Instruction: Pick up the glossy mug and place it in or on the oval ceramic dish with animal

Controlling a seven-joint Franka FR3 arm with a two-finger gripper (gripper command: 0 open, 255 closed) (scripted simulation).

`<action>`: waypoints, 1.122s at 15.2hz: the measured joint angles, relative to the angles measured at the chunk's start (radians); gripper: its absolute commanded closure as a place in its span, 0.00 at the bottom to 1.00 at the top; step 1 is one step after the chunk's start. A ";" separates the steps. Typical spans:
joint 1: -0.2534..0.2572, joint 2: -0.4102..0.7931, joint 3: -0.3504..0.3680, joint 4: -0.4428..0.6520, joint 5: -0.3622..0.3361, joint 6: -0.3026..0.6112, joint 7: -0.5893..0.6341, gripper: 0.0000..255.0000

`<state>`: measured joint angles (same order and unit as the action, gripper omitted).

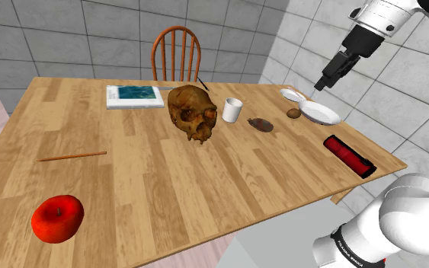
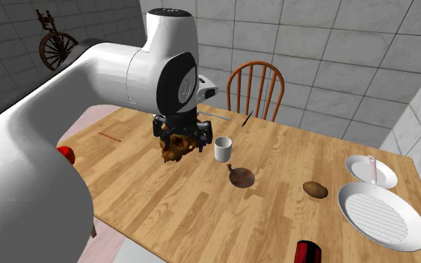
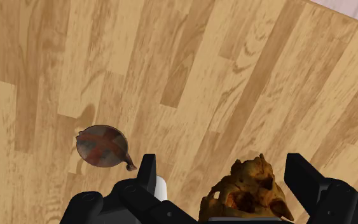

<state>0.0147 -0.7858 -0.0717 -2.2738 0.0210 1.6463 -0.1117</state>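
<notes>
Mug (image 1: 232,110), white and glossy, stands untouched on the surface (image 1: 152,183) toward its far edge, between the brown skull (image 1: 193,113) and the small brown oval dish (image 1: 260,124), while the hand (image 3: 222,170) hangs above, spread wide and empty, so grasping, lifting and placing all remain.

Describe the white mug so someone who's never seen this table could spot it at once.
On the wooden table, find the big brown skull in front of the chair. The mug stands just to the shoulder view's right of it, between the skull and a small brown oval dish. It is the only upright white cup; the white dishes farther right lie flat.
</notes>
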 measured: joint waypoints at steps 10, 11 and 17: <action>0.015 0.261 -0.014 0.037 -0.017 0.194 -0.046 0.00; 0.017 0.303 -0.018 0.053 -0.019 0.216 -0.055 0.00; 0.028 0.521 -0.021 0.136 -0.023 0.331 -0.081 0.00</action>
<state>0.0427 -0.2646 -0.0929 -2.1380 -0.0021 1.9772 -0.1928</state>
